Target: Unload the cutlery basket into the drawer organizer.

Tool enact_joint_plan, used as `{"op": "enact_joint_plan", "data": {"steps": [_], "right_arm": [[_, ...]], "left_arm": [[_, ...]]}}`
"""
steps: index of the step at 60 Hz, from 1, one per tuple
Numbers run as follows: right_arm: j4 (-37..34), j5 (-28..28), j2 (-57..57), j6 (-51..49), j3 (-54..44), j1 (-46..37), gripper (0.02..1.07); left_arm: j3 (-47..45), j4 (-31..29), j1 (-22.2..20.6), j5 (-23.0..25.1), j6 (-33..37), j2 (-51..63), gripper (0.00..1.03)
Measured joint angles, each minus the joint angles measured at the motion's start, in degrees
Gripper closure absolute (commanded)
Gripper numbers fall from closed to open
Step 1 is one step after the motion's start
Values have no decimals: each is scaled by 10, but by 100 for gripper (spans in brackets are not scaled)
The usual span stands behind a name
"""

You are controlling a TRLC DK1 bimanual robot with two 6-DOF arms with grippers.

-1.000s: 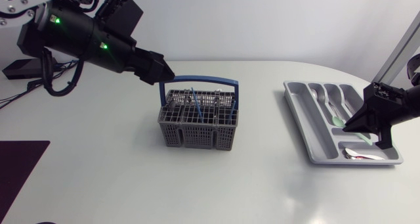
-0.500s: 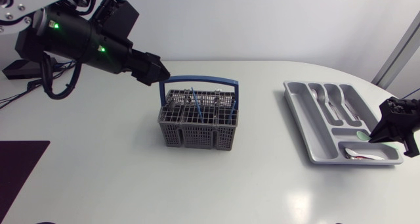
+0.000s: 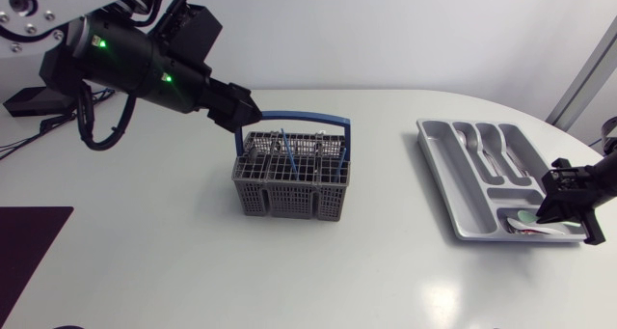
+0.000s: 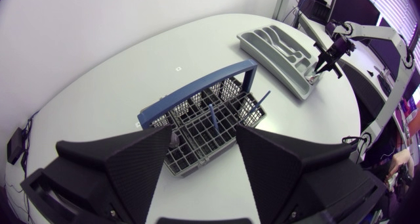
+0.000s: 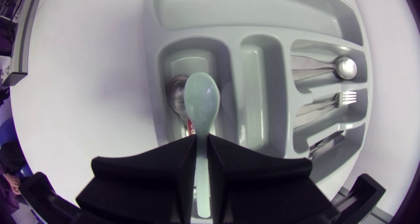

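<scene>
Pale green spoon (image 5: 201,102) clamped between both fingers of right gripper (image 5: 201,145), bowl held ahead of fingertips, over organizer (image 5: 262,14). Left gripper (image 4: 205,135) spread wide, basket (image 4: 223,106) ahead.

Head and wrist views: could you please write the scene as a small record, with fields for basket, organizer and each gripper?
basket: grey, blue handle, blue utensils upright inside
organizer: grey, metal cutlery in its long slots
left gripper: open, near the basket's handle
right gripper: shut on green spoon, over the organizer's end slot, where a metal spoon lies
</scene>
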Motion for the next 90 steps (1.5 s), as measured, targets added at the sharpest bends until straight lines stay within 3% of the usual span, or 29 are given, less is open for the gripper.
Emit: {"op": "enact_joint_plan", "data": {"steps": [6, 7, 8, 19, 38, 50, 61, 72, 90], "right_arm": [[49, 2, 0, -2, -33, 7, 89], [56, 3, 0, -2, -37, 8, 82], [65, 4, 0, -2, -44, 9, 70], [71, 6, -20, -2, -58, 12, 19], [-35, -55, -148, 15, -13, 14, 18], [-84, -109, -229, 115, -7, 77, 18], [-80, -148, -294, 254, -42, 190, 18], [-25, -150, -342, 365, -113, 277, 18], [52, -149, -390, 499, -188, 367, 18]], "left_arm": [[0, 3, 0, 0, 0, 0, 34], [0, 4, 0, 0, 0, 0, 34], [0, 4, 0, 0, 0, 0, 34], [0, 4, 0, 0, 0, 0, 34], [-7, 7, 0, 0, 2, -12, 35], [-42, 12, 4, 1, 19, -37, 35], [-87, 41, 7, 23, 31, -45, 35], [-128, 74, 9, 46, 35, -45, 35], [-169, 180, 13, 74, 37, -45, 35]]}}
